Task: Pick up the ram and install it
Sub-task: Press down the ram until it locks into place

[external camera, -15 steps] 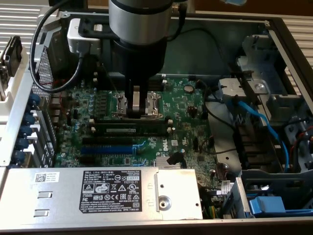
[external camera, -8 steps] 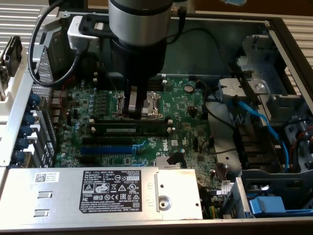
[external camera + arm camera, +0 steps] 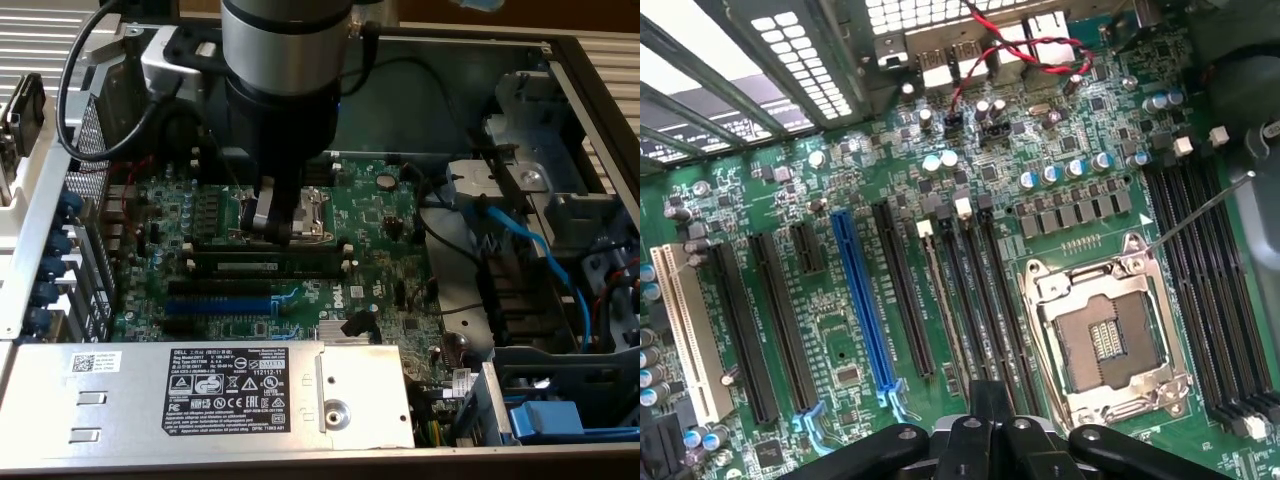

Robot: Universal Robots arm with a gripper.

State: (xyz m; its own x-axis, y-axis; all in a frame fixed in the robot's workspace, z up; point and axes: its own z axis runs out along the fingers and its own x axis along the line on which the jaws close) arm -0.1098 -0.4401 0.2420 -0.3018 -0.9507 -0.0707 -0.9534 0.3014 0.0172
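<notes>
Ram (image 3: 268, 264) is sitting in the long black memory slot (image 3: 262, 254) just in front of the CPU socket (image 3: 312, 212) in the exterior view, lying flat along the slot's length; in the wrist view it's showing as a thin edge (image 3: 943, 310) in the slot next to the socket. Judging whether it's fully seated isn't possible. Gripper (image 3: 275, 226) is hovering right over the stick, fingers down close at the socket edge. It's shut on nothing, not pinching the stick. Install looks mostly through, latch-down unconfirmed.
</notes>
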